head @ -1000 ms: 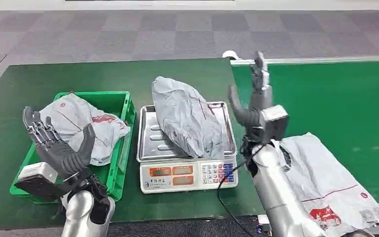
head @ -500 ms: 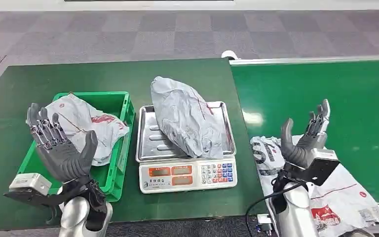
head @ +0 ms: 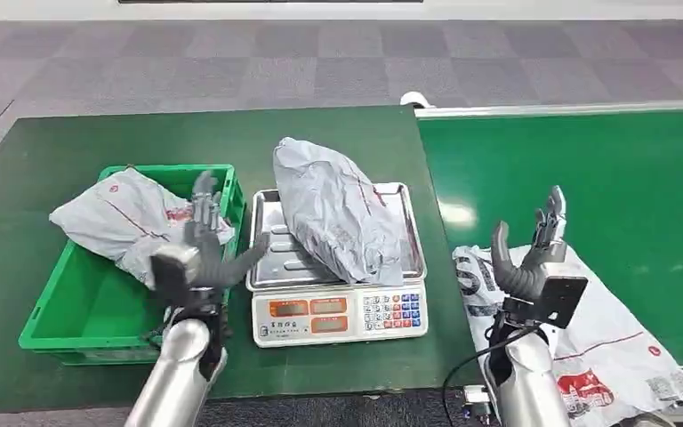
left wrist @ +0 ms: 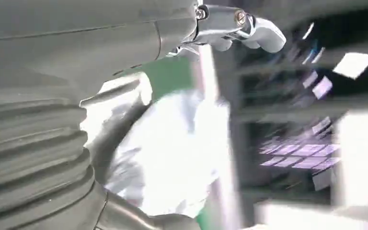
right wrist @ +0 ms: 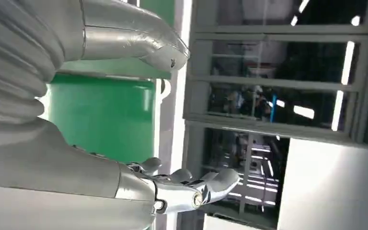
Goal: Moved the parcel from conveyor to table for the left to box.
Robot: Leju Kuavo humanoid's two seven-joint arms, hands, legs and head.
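Parcel (head: pixel 338 209) sits on the scale (head: pixel 338 311); both our hands, left (head: pixel 204 253) and right (head: pixel 534 258), spread empty. Next, left grabs it for the crate (head: pixel 89 311).

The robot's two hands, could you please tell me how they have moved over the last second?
The left hand swung from the green crate toward the scale; the right hand drew back over the conveyor parcel. Both hold nothing. All parcels stayed put.
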